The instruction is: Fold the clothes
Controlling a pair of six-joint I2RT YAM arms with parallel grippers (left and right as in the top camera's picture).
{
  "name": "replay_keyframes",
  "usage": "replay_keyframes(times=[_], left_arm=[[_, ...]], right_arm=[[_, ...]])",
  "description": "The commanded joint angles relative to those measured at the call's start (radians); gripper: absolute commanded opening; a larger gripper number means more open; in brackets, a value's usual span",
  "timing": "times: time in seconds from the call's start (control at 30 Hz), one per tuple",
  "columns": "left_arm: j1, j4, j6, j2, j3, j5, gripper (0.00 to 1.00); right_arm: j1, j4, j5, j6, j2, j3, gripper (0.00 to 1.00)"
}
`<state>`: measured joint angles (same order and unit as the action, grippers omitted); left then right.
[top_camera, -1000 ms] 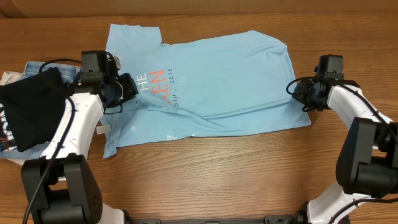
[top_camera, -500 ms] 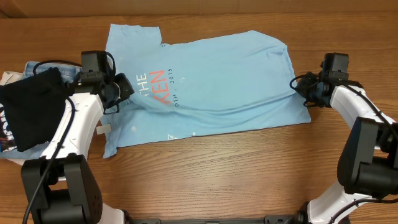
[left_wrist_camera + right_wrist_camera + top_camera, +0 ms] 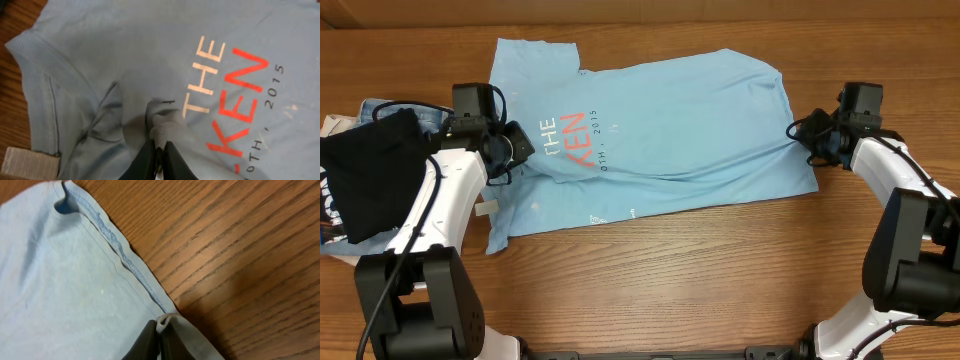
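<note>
A light sky-blue T-shirt (image 3: 670,130) with red-orange and white lettering lies spread on the wooden table, collar end to the left. My left gripper (image 3: 520,148) is shut on a pinch of the shirt's fabric near the collar; the left wrist view shows the fold between its fingers (image 3: 161,145), next to the lettering (image 3: 235,95). My right gripper (image 3: 812,148) is shut on the shirt's hem at its right edge; the right wrist view shows the hem (image 3: 120,255) pinched in its fingers (image 3: 161,327).
A black garment with white print (image 3: 365,180) lies over blue denim jeans (image 3: 390,108) at the left table edge, under my left arm. Bare wood (image 3: 720,270) runs along the front and right of the shirt.
My right gripper has pulled the hem toward the far side of the table. My left gripper has shifted slightly left with its pinch of fabric.
</note>
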<state>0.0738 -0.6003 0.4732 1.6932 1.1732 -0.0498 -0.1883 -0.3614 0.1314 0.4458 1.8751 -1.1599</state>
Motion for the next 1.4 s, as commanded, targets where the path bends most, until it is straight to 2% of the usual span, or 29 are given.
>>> replay_keyframes(times=[0.0, 0.23, 0.57, 0.93, 1.03, 1.1, 1.2, 1.27, 1.37], left_arm=[[0.005, -0.029, 0.023, 0.023, 0.012, 0.047, 0.09], [0.005, -0.012, 0.055, 0.039, 0.012, 0.117, 0.09], [0.004, 0.112, 0.058, 0.046, 0.012, 0.117, 0.1], [0.005, 0.133, 0.05, 0.093, 0.012, 0.117, 0.1], [0.005, 0.133, 0.05, 0.114, 0.012, 0.106, 0.1], [0.005, 0.125, 0.046, 0.119, 0.012, 0.092, 0.1], [0.005, 0.104, 0.013, 0.11, 0.016, 0.054, 0.12], [0.005, 0.057, -0.023, 0.092, 0.025, 0.05, 0.15], [0.005, -0.05, -0.055, 0.058, 0.038, 0.048, 0.17]], right_arm=[[-0.004, 0.009, 0.005, 0.023, 0.0, -0.027, 0.08], [-0.004, -0.051, -0.037, 0.024, 0.0, -0.027, 0.07], [-0.004, -0.084, -0.097, 0.024, 0.0, -0.026, 0.04], [-0.004, -0.093, -0.164, 0.065, 0.0, -0.026, 0.04], [-0.004, -0.093, -0.164, 0.079, 0.0, -0.026, 0.1], [-0.004, -0.093, -0.164, 0.079, 0.0, -0.026, 0.2], [-0.004, -0.097, -0.164, 0.078, 0.0, -0.026, 0.3], [-0.004, -0.105, -0.164, 0.075, 0.0, -0.026, 0.36], [-0.004, -0.129, -0.164, 0.058, 0.0, -0.026, 0.39]])
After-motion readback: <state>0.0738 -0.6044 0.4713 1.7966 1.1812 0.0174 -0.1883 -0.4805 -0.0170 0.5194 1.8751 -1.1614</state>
